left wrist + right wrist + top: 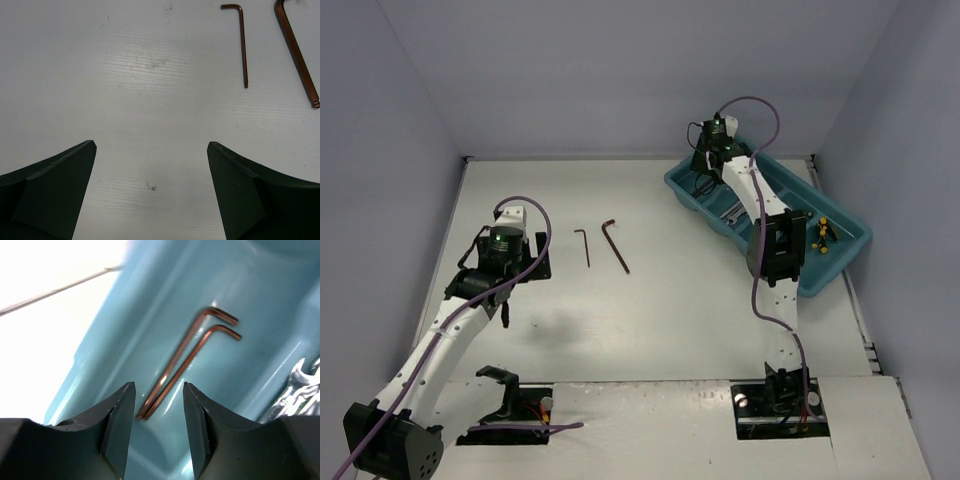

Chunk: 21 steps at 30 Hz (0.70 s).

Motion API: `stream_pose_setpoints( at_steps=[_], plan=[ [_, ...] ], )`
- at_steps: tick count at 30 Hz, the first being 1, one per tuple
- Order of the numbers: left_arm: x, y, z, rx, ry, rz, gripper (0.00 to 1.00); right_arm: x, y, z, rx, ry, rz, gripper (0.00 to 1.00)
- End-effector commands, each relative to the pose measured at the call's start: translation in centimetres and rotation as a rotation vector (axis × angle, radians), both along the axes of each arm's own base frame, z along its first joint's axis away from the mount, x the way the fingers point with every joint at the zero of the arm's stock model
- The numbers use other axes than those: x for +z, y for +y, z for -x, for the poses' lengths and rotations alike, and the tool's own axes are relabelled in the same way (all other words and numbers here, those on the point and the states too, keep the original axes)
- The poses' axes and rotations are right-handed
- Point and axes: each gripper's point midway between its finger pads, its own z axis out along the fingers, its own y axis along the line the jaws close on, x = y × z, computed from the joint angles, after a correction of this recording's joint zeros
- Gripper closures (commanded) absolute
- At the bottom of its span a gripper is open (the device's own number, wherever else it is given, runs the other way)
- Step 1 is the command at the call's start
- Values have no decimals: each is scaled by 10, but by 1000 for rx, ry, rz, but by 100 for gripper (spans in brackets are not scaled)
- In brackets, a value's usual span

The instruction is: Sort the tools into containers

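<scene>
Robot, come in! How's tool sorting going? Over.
Left end effector open, empty. Right end effector open over tray, two hex keys inside. Two more hex keys on table.

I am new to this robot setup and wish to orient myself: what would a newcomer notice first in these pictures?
The teal tray at the far right of the table draws the eye, with the right gripper open over a pair of hex keys lying side by side in one compartment. Two loose hex keys lie mid-table, ahead of the open left gripper.
</scene>
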Motion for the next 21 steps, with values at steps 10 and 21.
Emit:
stream_pose_setpoints(
  at_steps=[10,21],
  plan=[
    [18,2,-8,22,-74,12,10,78,174,144,696,-116,211,58],
    [22,5,-6,34,-89,12,10,-15,221,209,849,84,231,55]
  ],
)
